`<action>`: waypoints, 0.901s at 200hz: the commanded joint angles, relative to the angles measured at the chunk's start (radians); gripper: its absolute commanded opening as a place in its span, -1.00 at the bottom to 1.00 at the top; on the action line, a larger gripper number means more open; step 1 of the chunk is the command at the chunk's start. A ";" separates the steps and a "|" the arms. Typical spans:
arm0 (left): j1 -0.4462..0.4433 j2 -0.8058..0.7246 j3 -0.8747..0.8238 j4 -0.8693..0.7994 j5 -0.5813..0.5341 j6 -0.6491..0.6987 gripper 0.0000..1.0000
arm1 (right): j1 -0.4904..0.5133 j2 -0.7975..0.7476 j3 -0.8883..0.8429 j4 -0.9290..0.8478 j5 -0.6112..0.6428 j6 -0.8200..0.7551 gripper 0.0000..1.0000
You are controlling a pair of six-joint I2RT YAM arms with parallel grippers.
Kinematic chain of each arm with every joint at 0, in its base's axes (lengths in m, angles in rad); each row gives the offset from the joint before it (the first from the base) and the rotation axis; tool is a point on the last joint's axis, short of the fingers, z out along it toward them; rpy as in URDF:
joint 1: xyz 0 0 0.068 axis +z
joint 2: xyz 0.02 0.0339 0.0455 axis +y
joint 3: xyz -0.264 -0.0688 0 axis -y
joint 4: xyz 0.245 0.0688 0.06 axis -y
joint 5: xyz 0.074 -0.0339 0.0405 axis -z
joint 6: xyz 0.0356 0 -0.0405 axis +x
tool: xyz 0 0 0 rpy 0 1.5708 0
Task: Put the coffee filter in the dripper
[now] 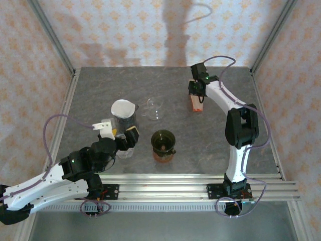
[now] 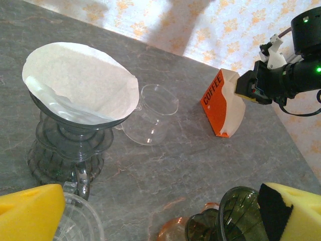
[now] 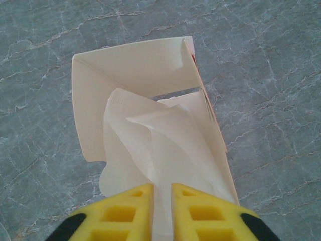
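My right gripper (image 3: 162, 193) is closing on a white coffee filter (image 3: 150, 145) that sticks out of the open top of its box (image 3: 130, 65). From above, that gripper (image 1: 197, 95) sits over the orange box (image 1: 196, 104) at the back right. An empty dark green dripper (image 1: 163, 141) stands on an orange glass base at the front centre, also seen as the green dripper (image 2: 241, 213). A grey dripper (image 1: 124, 114) further left holds a white filter (image 2: 83, 80). My left gripper (image 1: 122, 134) is open beside it, yellow fingers (image 2: 30, 211) spread wide around nothing.
A clear glass carafe (image 1: 154, 108) lies between the grey dripper and the box, seen as the carafe (image 2: 150, 115). A clear glass vessel (image 2: 75, 218) sits under my left finger. Patterned walls and metal frame posts enclose the grey table (image 1: 225, 145).
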 commanded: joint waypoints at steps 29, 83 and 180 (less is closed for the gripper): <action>0.014 -0.001 -0.004 0.012 0.001 -0.009 0.99 | -0.006 0.021 0.015 0.005 0.009 0.003 -0.84; 0.020 0.001 -0.003 0.011 0.011 -0.012 0.99 | -0.005 -0.034 0.019 0.001 0.022 0.001 -1.00; 0.024 -0.003 -0.009 0.016 0.025 -0.017 0.99 | -0.005 -0.149 -0.050 -0.029 0.070 0.027 -1.00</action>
